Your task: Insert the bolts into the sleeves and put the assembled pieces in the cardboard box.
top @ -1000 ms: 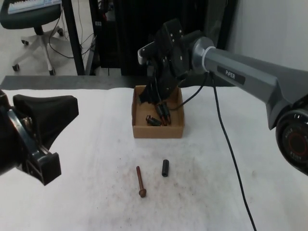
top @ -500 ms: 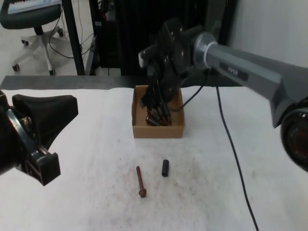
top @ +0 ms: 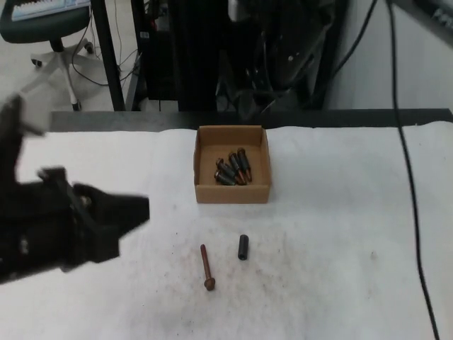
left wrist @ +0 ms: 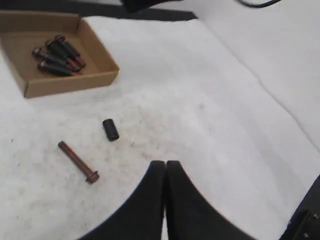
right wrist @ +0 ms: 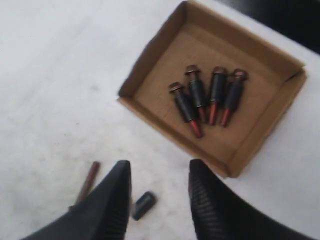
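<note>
Shut tight on nothing at the left gripper (left wrist: 165, 167); spread wide and empty at the right gripper (right wrist: 160, 167). Beyond, on the cloth (top: 340, 234): loose bolt (top: 207, 265), sleeve (top: 243, 246) near at its two o'clock, cardboard box (top: 232, 193) at twelve. Open before descending, grip the bolt mid-shank, keep it level for the sleeve. Four assembled pieces (right wrist: 205, 97) countable from the right wrist; from high up, probably four, bunched together.
</note>
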You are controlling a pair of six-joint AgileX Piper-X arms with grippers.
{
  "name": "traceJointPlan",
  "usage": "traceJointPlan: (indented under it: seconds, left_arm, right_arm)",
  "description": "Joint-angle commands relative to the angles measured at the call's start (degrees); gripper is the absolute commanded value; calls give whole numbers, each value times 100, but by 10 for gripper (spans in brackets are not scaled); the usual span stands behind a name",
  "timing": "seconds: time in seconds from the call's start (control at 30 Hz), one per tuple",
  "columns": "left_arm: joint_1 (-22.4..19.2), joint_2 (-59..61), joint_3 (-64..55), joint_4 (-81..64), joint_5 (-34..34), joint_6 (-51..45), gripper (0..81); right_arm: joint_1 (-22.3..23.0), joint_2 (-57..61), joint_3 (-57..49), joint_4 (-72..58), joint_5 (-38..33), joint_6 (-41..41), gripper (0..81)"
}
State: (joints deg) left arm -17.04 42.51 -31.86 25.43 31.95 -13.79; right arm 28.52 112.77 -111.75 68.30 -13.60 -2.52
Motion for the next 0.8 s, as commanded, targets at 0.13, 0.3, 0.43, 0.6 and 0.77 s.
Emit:
traceJointPlan:
  seconds: [0.13, 0.3, 0.43, 0.6, 0.77]
  left_arm:
    - [-17, 87, -17, 134, -1073, 404, 3]
    - [12, 87, -17, 366, -1073, 512, 3]
    - [12, 87, -17, 802, -1090, 916, 3]
    - [12, 87, -17, 1145, -1188, 1149, 3]
    - [12, 87, -17, 1118, -1192, 1253, 3]
  right_arm:
    - [723, 75, 258, 155, 628, 187, 356]
    - [1228, 473, 644, -98, 1046, 339, 356]
    - [1332, 880, 785, -165, 833, 695, 356]
    - [1330, 1155, 800, -156, 334, 922, 356]
    - [1330, 1180, 800, -376, 336, 945, 356]
